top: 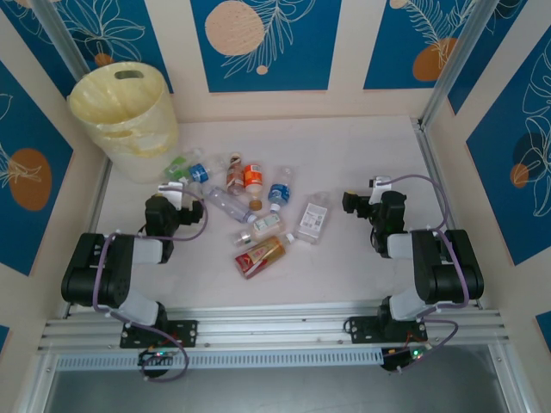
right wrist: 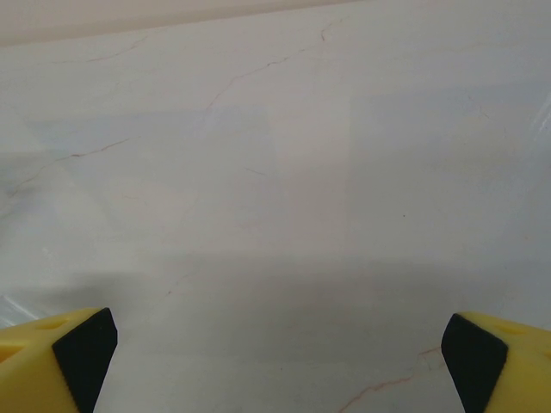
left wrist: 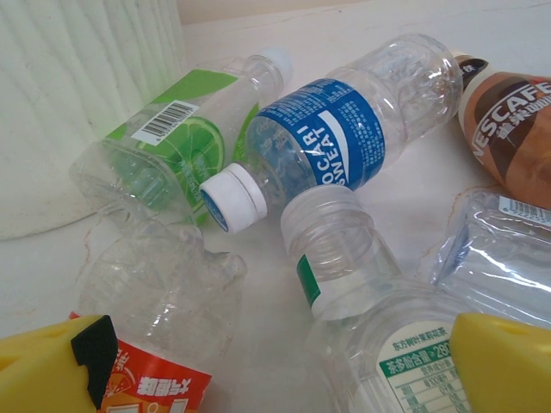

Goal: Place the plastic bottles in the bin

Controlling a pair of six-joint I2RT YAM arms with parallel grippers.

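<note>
Left gripper spread, empty, over the uncapped clear plastic bottle with white-green label. Right gripper spread, empty. Advise: close across its body, not the neck; pale yellow round bin stands near.

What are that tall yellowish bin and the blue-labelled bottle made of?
The tall pale yellow bin looks like translucent plastic: light shows through its wall. The blue-labelled clear bottle seems glossy see-through plastic, with a printed label and white cap.
</note>
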